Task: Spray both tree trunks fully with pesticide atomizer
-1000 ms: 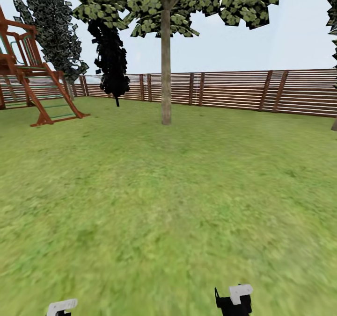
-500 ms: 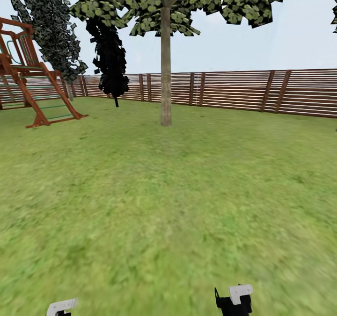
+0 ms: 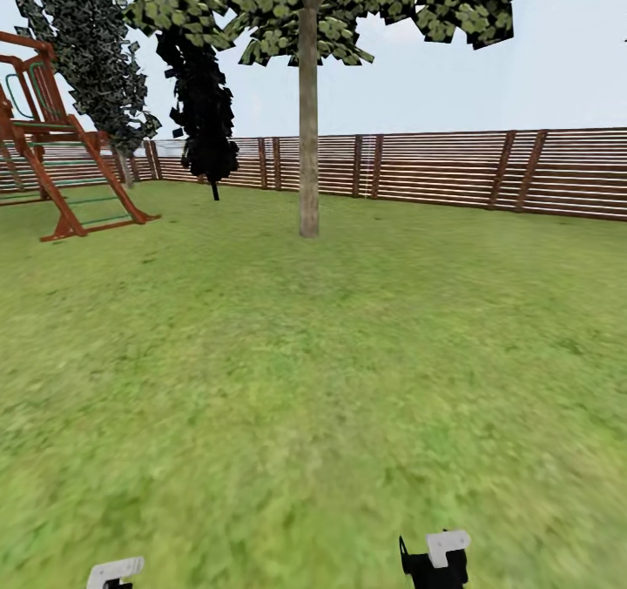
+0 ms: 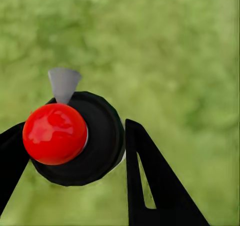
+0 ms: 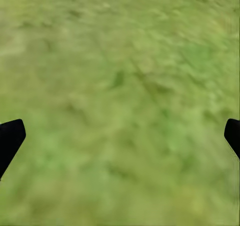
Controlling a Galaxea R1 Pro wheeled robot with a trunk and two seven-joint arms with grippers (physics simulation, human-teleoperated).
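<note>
In the left wrist view, the pesticide atomizer [image 4: 56, 134] has a glossy red round cap, a black round body and a grey nozzle. My left gripper [image 4: 75, 142] is shut on it, one black finger on each side, above blurred grass. My right gripper [image 5: 120, 136] is open with nothing between its fingers, only lawn below. In the head view one tree stands ahead at middle distance, its straight grey-brown tree trunk [image 3: 308, 127] rising from the grass to a green-and-pale crown [image 3: 313, 5]. Both wrists show at the bottom edge, the left [image 3: 115, 572] and the right [image 3: 435, 558].
A reddish-brown slat fence [image 3: 435, 166] runs across the back of the lawn. A wooden play frame with a ladder [image 3: 61, 171] stands at the far left. Two dark narrow trees [image 3: 205, 110] grow by the fence, left of the trunk. Open grass [image 3: 313, 380] lies between me and the tree.
The whole head view has shifted a little, with the play frame sliding left in the picture: the camera moved. Both wrists sit at the same spots in the view.
</note>
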